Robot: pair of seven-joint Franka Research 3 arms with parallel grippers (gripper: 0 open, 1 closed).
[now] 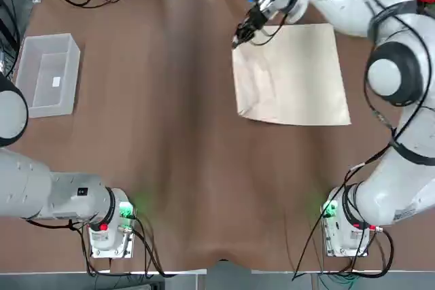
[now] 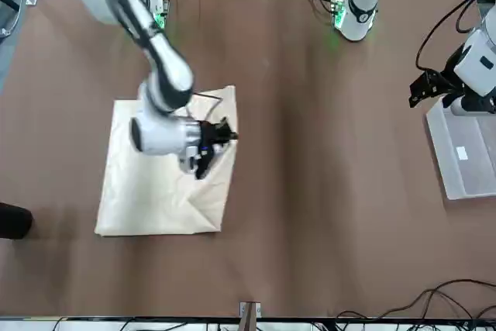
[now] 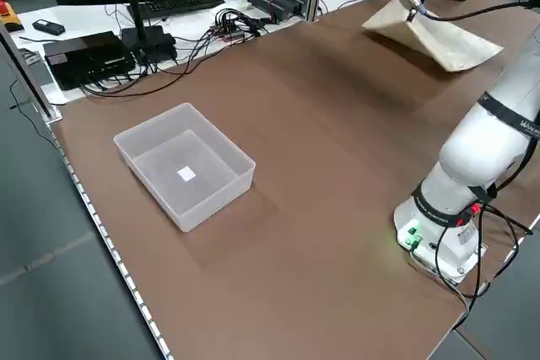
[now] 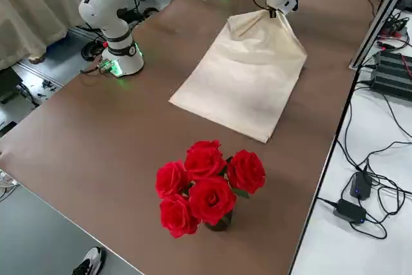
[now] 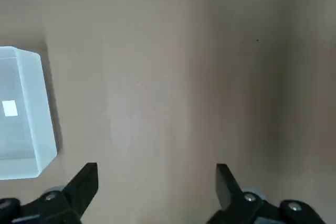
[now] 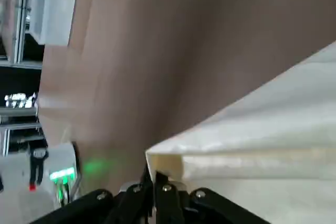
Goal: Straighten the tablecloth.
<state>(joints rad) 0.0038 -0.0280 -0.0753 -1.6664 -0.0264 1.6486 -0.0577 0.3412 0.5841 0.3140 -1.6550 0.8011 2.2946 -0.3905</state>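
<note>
Top view: tablecloth (image 1: 292,76) lies on the far right part of the table (image 1: 170,134), roughly square, slightly longer along near-far axis w/ edges a bit skewed to the table's; right gripper (image 1: 243,32) at the middle of its left edge, jaws pressed together pinching that edge; clear box (image 1: 46,74) well apart at far left; left arm parked near its base.

Front view: right gripper (image 2: 221,136) sits over the cloth's edge nearest table centre; a folded-over flap shows at the corner closest to this camera, so layers aren't flat yet.

Left side view: pinched edge is raised off the table, cloth (image 3: 434,35) draping down from the grip; box (image 3: 186,166) untouched.

Right side view: cloth (image 4: 248,72) rises to the held mid-edge, rest lies flat; roses (image 4: 206,181) stand near the cloth's edge on the robot's right side.

Left wrist view: left gripper (image 5: 156,184) jaws spread wide, nothing between, hovering over bare table w/ box (image 5: 23,114) beside.

Right wrist view: fingers closed on the middle of the cloth's edge; looks like more than one layer.

Risks, as I judge them: pull too fast and the thin pinch slips; grabbing only one layer would unfold unevenly, adding creases; dragging toward the right side could bunch cloth or knock the roses; whole sheet may slide instead of spreading since no 2nd hold.
</note>
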